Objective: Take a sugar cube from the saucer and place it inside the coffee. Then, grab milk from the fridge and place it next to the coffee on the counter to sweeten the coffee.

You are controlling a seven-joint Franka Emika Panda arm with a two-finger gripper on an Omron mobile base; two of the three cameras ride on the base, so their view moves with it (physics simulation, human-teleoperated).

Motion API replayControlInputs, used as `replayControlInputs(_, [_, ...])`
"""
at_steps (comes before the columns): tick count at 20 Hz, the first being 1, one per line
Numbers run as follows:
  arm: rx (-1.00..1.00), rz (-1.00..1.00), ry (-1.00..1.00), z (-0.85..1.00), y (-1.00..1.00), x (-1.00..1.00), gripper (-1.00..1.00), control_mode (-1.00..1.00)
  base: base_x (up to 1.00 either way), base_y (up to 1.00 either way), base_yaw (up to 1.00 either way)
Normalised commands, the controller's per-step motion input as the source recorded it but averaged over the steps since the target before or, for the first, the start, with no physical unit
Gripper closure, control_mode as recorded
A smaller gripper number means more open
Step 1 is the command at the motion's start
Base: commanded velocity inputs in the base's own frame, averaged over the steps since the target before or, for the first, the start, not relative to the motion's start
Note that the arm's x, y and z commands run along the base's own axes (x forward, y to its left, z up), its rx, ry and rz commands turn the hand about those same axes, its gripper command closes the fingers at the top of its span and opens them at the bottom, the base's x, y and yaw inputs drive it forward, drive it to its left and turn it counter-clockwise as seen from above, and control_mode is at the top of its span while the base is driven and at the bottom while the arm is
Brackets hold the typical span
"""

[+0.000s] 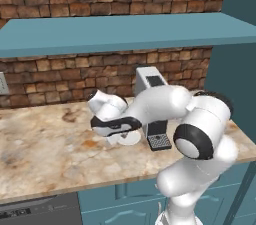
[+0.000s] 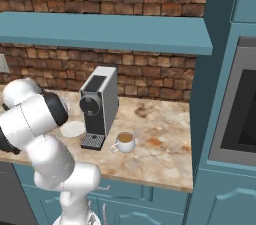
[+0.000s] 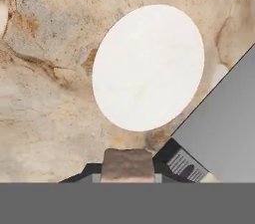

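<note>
Sugar cube (image 3: 127,165) sitting at the bottom of the hand view, the tool (image 3: 127,175) gripping it above the saucer (image 3: 148,67). Saucer lying bare on the worktop (image 1: 40,149), just beside the coffee machine (image 2: 99,106). Coffee (image 2: 124,142) standing on the machine's other side, brown liquid filling it. Likely risks: cube is tiny, so it may be slipping out mid-carry, and the machine is standing between saucer and coffee, so the arm may be clipping it or knocking the cup.
</note>
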Motion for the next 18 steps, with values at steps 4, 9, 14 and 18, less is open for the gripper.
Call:
replayControlInputs(4, [0.01,0.0,-0.46,0.81,0.0,-0.87,1.0,-1.0,0.0,0.0,0.0])
replayControlInputs(9, [0.14,-0.01,-0.39,0.99,-0.23,-0.79,1.0,-1.0,0.0,0.0,0.0])
replayControlInputs(14, [0.29,-0.03,-0.3,0.84,-0.64,-0.99,1.0,-1.0,0.0,0.0,0.0])
replayControlInputs(18, [0.38,-0.13,-0.25,0.74,-0.77,-0.95,1.0,-1.0,0.0,0.0,0.0])
